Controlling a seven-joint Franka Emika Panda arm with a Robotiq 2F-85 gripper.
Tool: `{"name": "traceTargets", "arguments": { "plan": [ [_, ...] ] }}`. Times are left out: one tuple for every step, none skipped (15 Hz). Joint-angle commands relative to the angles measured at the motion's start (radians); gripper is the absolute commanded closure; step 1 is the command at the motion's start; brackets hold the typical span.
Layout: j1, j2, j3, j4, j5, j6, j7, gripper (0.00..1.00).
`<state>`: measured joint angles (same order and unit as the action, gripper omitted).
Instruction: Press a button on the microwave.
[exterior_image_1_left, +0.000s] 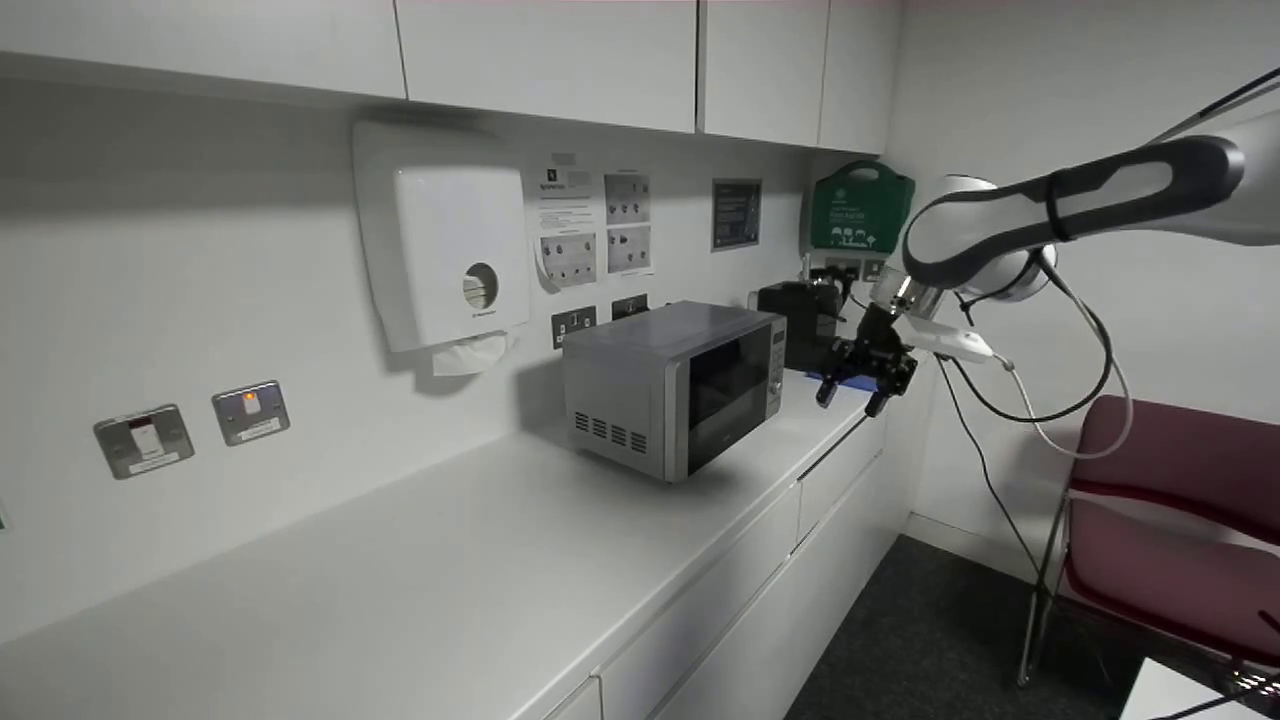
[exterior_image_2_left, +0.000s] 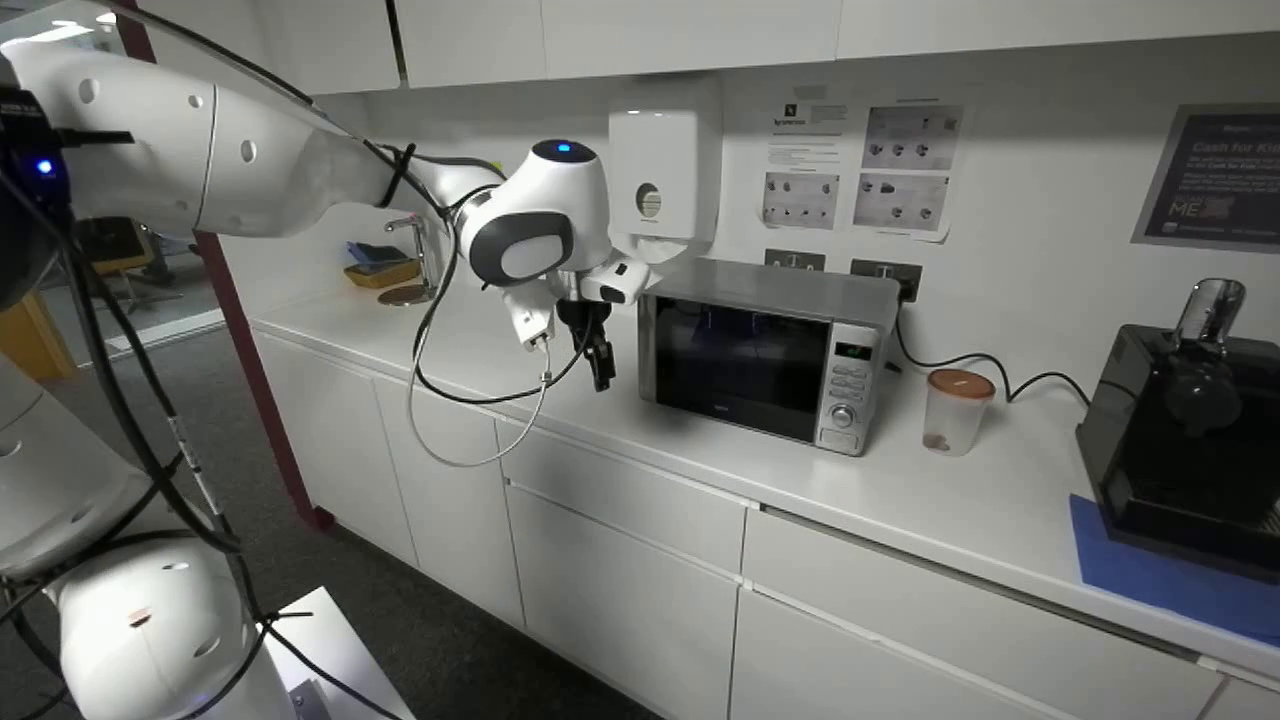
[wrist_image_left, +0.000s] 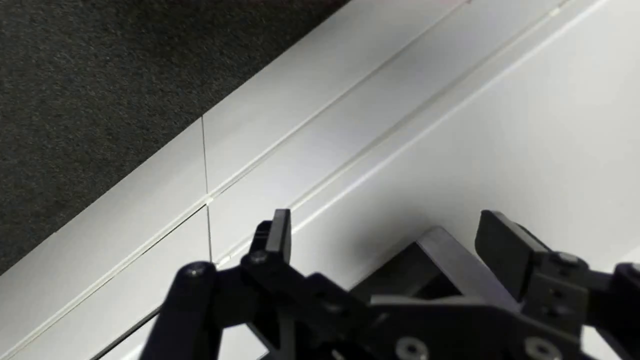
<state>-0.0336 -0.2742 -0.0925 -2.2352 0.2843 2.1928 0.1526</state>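
Gap between tool (exterior_image_1_left: 850, 399) and microwave (exterior_image_1_left: 675, 390)

Silver-grey microwave (exterior_image_2_left: 765, 350), black fingers (wrist_image_left: 507, 252)

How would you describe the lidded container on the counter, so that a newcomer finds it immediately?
Find the long white counter, then the grey microwave on it. In an exterior view, the small see-through container stands between this microwave and a black machine. Its round orange-brown lid sets it apart from both.

The silver microwave (exterior_image_2_left: 770, 355) stands upright on the counter (exterior_image_1_left: 430, 590); dark-windowed door (exterior_image_2_left: 738, 366) closed; green display (exterior_image_2_left: 853, 351) lit above buttons (exterior_image_2_left: 850, 381) at right.
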Motion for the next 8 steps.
{"name": "traceTargets", "arguments": {
  "plan": [
    [-0.007, 0.057, 0.006, 0.054, 0.108, 0.102, 0.088, 0.00],
    [-0.012, 0.030, 0.005, 0.031, 0.061, 0.047, 0.039, 0.00],
    [-0.011, 0.041, 0.006, 0.036, 0.079, 0.070, 0.054, 0.00],
    [-0.011, 0.047, 0.007, 0.038, 0.086, 0.082, 0.063, 0.00],
    [-0.011, 0.052, 0.008, 0.038, 0.088, 0.085, 0.069, 0.00],
    [-0.011, 0.052, 0.008, 0.038, 0.089, 0.085, 0.071, 0.00],
    [-0.011, 0.052, 0.009, 0.038, 0.089, 0.085, 0.072, 0.00],
    [-0.011, 0.052, 0.008, 0.038, 0.089, 0.085, 0.072, 0.00]
  ]
}}
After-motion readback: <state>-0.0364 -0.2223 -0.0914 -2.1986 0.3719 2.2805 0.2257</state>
